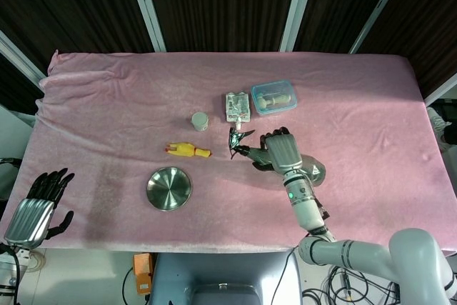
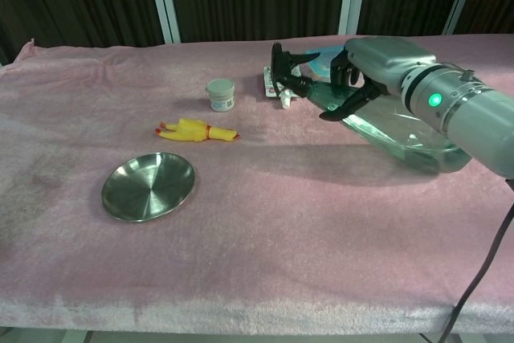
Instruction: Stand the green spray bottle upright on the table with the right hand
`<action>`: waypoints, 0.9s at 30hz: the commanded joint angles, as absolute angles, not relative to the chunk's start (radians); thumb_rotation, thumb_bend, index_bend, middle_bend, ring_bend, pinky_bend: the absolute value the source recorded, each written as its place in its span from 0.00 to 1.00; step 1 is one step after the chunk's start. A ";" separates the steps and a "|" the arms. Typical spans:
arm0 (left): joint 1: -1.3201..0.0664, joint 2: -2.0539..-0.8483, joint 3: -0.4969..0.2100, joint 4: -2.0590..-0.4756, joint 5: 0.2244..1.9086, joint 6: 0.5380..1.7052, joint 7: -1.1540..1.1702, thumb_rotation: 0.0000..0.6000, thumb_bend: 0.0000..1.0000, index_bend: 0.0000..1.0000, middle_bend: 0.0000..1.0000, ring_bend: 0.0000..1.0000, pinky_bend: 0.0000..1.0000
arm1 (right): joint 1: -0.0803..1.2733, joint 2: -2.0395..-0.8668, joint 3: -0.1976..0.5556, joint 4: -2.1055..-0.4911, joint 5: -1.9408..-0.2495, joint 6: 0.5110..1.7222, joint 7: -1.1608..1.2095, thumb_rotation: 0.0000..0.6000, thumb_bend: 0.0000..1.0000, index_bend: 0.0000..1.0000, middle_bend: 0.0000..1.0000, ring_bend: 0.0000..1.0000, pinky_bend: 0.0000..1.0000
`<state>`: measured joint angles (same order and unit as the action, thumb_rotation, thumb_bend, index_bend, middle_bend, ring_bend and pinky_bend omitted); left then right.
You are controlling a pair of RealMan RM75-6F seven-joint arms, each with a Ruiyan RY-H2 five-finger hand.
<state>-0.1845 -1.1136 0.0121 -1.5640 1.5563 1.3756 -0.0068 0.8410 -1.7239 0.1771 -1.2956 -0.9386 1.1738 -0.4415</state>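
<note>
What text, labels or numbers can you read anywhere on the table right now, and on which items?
No readable text in either view.
Small white jar: label band present, too blurred to read.
Flat clear packet: printing too small to make out.
Green spray bottle, held by the right hand: no legible label.
Blue lidded box, yellow rubber chicken, steel dish: no markings visible.
</note>
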 commanded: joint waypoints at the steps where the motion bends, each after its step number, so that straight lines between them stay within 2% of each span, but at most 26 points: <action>1: -0.183 -1.114 0.013 -1.565 1.557 1.378 -0.002 1.00 0.41 0.03 0.00 0.00 0.01 | 0.736 -1.719 0.204 -1.284 -1.155 1.326 -0.116 1.00 0.34 0.89 0.61 0.42 0.37; 6: -0.181 -1.116 0.015 -1.566 1.559 1.380 0.000 1.00 0.41 0.03 0.00 0.00 0.01 | 0.657 -1.739 0.211 -1.219 -1.253 1.397 0.226 1.00 0.34 0.88 0.61 0.42 0.37; 14: -0.184 -1.115 0.016 -1.566 1.562 1.376 -0.004 1.00 0.41 0.03 0.00 0.00 0.01 | 0.589 -1.843 0.218 -0.978 -1.350 1.479 0.625 1.00 0.34 0.86 0.61 0.42 0.37; 19: -0.185 -1.116 0.016 -1.565 1.560 1.373 -0.003 1.00 0.41 0.03 0.00 0.00 0.01 | 0.571 -1.893 0.209 -0.863 -1.386 1.491 0.721 1.00 0.34 0.85 0.61 0.42 0.37; 27: -0.188 -1.117 0.018 -1.566 1.560 1.366 0.001 1.00 0.41 0.03 0.00 0.00 0.01 | 0.555 -1.917 0.215 -0.798 -1.397 1.470 0.765 1.00 0.34 0.78 0.61 0.42 0.38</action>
<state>-0.1878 -1.1171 0.0177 -1.5660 1.5600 1.3663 0.0008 0.5575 -1.9156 0.2127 -0.8012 -1.3959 1.4746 0.7612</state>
